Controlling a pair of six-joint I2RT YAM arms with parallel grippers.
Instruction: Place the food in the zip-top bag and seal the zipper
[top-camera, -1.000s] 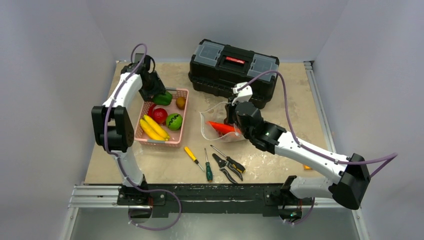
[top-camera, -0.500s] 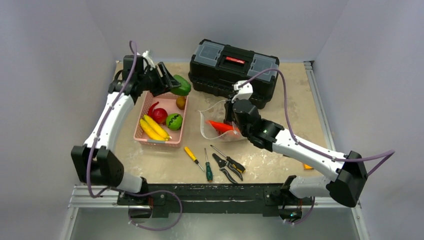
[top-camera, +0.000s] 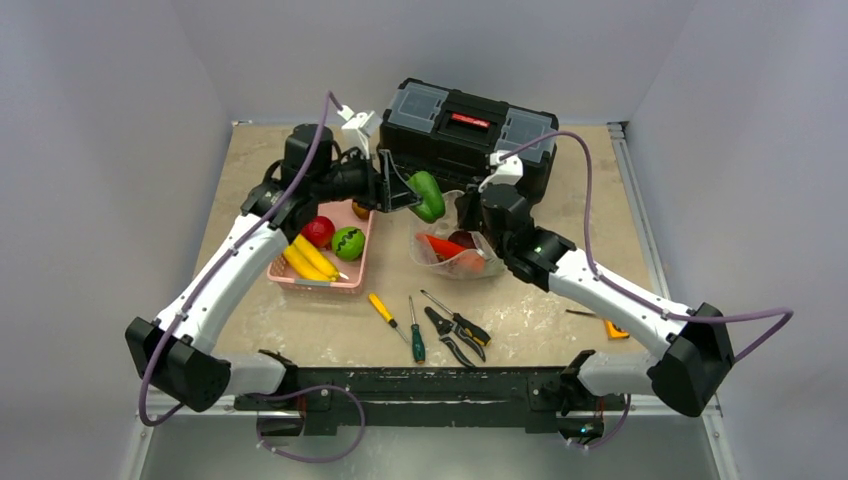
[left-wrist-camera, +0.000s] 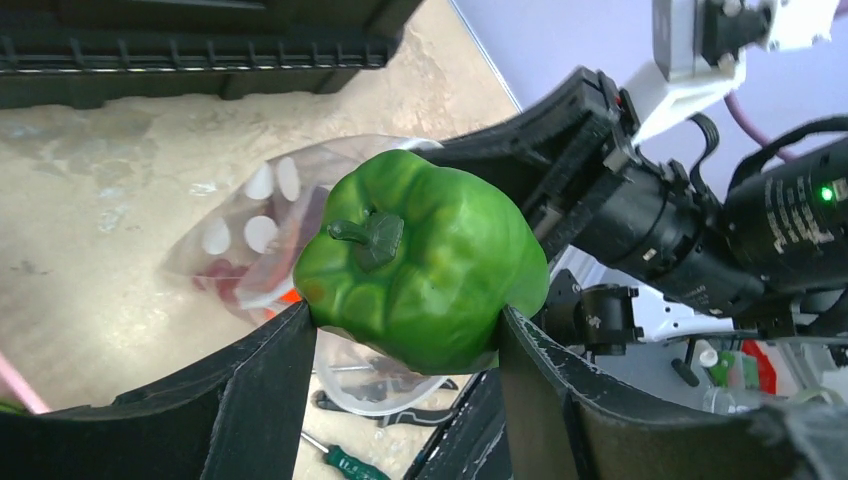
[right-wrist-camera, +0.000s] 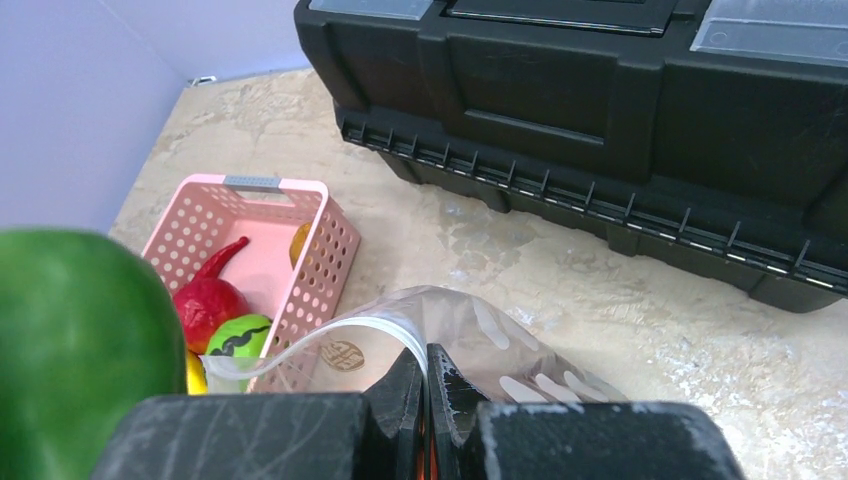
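1. Currently, a green pepper (top-camera: 427, 196) is gripped by the left claw (top-camera: 402, 193), its fingers spread to the pepper's width, just in front of the black toolbox (top-camera: 465, 135).
2. The zip-top bag (top-camera: 455, 258), also before the toolbox, is pinched at its rim by the closed right claw (right-wrist-camera: 425, 385).
3. Red and orange pieces are already bagged; more food (top-camera: 347, 243) is left in the pink basket (top-camera: 318, 286), and the zipper (right-wrist-camera: 330, 336) is unsealed.

Green pepper (left-wrist-camera: 425, 270) held beside the open zip-top bag (left-wrist-camera: 245, 235).

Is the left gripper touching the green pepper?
Touching. In the left wrist view the left gripper clamps the pepper between both fingers.
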